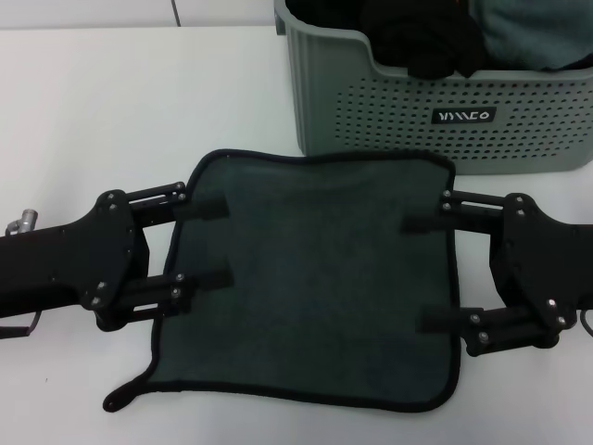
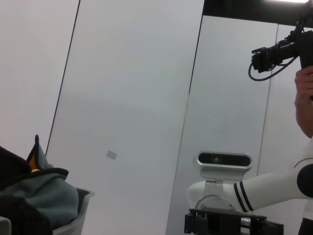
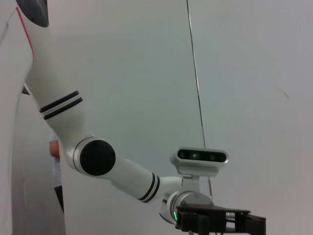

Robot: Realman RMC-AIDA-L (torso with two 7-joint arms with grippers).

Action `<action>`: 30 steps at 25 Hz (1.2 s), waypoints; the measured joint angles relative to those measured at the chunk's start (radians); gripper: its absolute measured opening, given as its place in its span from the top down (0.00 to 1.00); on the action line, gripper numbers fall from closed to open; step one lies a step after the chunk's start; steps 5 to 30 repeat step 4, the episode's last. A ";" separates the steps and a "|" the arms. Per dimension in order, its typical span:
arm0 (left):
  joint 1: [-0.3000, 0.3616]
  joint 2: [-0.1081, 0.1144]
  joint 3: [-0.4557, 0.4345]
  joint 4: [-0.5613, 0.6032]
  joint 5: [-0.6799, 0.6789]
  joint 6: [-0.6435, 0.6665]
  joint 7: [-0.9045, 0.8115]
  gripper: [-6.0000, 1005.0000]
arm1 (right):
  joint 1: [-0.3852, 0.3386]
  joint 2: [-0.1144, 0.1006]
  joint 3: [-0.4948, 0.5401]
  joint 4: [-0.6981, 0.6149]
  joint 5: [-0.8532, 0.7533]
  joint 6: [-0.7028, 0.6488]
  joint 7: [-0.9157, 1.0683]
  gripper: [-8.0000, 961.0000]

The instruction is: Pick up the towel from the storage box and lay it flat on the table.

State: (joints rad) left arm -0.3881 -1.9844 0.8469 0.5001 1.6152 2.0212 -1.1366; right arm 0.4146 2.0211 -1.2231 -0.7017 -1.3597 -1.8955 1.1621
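You are holding both grippers, left (image 1: pixel 206 243) and right (image 1: pixel 429 273), spread wide and gripping nothing, above the limp dark grey-green microfibre towel (image 1: pixel 310 278) lying flat between them; pinch its stitched edges.

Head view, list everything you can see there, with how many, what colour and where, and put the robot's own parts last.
towel: one, dark grey-green with black edging, spread flat on the table in front of the storage box, small tab at its near left corner.
storage box: one, pale grey-green, perforated, dark logo label, at the far right of the table.
black cloth: one, black, inside the storage box.
teal cloth: one, lighter teal, inside the storage box, right of the black cloth.
table: one, white, under everything.
left claw: one, black, open, fingers over the towel's left edge.
right claw: one, black, open, fingers over the towel's right edge.
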 joint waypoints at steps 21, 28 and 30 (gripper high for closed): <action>-0.003 0.002 -0.002 0.000 0.000 -0.001 0.001 0.34 | 0.008 -0.001 0.000 -0.001 -0.001 0.005 0.002 0.16; -0.003 0.002 -0.002 0.000 0.000 -0.001 0.001 0.34 | 0.008 -0.001 0.000 -0.001 -0.001 0.005 0.002 0.16; -0.003 0.002 -0.002 0.000 0.000 -0.001 0.001 0.34 | 0.008 -0.001 0.000 -0.001 -0.001 0.005 0.002 0.16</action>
